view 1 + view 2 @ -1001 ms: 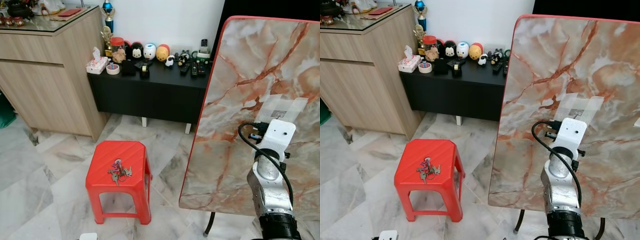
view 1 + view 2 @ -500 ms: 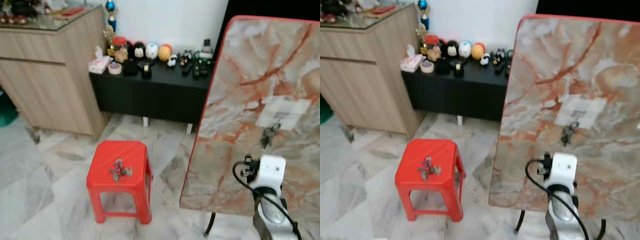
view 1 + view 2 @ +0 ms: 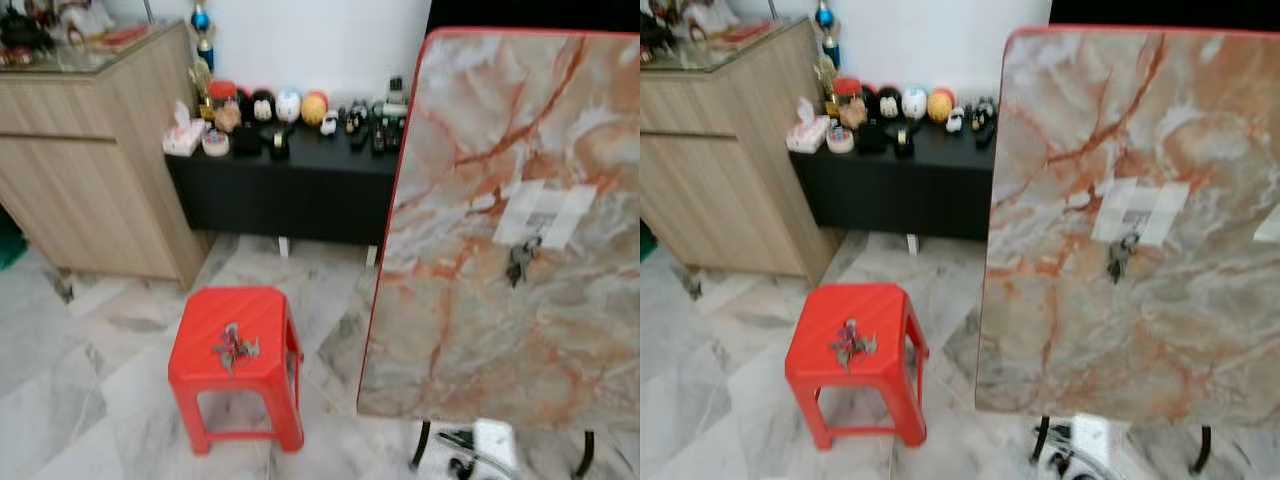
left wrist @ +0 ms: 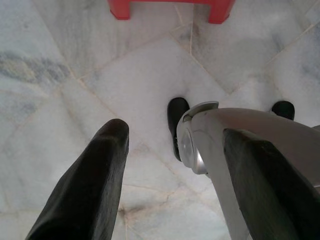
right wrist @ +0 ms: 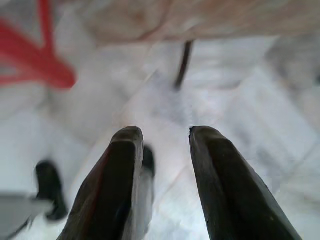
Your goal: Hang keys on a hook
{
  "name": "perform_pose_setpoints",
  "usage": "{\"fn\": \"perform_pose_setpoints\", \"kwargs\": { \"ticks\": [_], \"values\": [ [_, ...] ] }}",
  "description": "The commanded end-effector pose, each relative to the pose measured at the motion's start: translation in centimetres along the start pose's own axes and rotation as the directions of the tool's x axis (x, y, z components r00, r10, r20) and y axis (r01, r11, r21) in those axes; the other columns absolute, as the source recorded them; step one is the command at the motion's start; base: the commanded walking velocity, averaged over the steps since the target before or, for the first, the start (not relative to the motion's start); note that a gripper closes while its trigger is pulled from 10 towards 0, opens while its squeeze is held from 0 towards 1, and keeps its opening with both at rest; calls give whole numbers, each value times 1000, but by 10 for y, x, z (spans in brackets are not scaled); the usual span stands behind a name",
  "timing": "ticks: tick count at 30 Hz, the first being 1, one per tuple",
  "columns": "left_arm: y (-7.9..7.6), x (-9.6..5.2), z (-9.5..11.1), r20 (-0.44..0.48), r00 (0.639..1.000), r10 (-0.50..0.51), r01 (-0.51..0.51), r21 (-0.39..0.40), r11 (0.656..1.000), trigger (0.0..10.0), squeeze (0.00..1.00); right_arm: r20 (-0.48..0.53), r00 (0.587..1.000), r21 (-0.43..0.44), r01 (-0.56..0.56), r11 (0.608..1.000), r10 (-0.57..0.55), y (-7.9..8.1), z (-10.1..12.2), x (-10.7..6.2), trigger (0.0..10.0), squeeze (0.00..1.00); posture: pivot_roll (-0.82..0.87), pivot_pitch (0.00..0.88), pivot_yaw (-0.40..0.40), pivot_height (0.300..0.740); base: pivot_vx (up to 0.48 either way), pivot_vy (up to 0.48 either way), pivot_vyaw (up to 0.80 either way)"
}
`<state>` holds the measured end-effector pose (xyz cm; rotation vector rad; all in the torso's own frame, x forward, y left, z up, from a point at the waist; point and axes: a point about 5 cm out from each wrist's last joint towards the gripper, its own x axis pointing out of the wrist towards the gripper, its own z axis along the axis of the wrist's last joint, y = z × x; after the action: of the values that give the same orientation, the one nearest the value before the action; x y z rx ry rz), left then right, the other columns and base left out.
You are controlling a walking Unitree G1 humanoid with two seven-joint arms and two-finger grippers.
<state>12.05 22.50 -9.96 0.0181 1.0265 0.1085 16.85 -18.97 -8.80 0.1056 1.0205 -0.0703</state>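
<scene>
A dark bunch of keys [image 3: 518, 262] hangs from a hook on a taped white patch [image 3: 543, 212] on the upright marble board [image 3: 480, 330]. A second bunch of keys [image 3: 234, 346] lies on top of the red stool [image 3: 195, 372]. My right arm is low, with its white wrist housing [image 3: 492, 438] at the picture's bottom under the board. In the right wrist view the right gripper [image 5: 165, 136] is open with nothing between its fingers, pointing at the floor. My left gripper [image 4: 174, 131] hangs open over the tiles, near my own foot [image 4: 177, 117].
The board stands on thin black legs [image 3: 419, 458]. A low black cabinet [image 3: 290, 185] with toys and remotes stands against the wall, and a wooden cabinet [image 3: 95, 170] is at the left. Marble floor tiles [image 3: 90, 400] spread around the stool.
My right arm has dropped from the hook down to the bottom of the picture. The keys it covered now hang on the hook by themselves. The camera has shifted slightly.
</scene>
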Motion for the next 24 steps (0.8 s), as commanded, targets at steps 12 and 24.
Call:
{"fn": "perform_pose_setpoints", "kwargs": {
  "ticks": [12, 24],
  "values": [
    [26, -2, 8, 9, 999, 37, -37, 13, 999, 10000, 0, -40, 996, 109, 88, 990, -84, -33, -23, -7, 10000, 0, 3, 0, -11, 740, 0, 0, 0],
    [26, -2, 8, 9, 999, 37, -37, 13, 999, 10000, 0, -40, 996, 109, 88, 990, -84, -33, -23, -7, 10000, 0, 3, 0, -11, 740, 0, 0, 0]
  ]
}}
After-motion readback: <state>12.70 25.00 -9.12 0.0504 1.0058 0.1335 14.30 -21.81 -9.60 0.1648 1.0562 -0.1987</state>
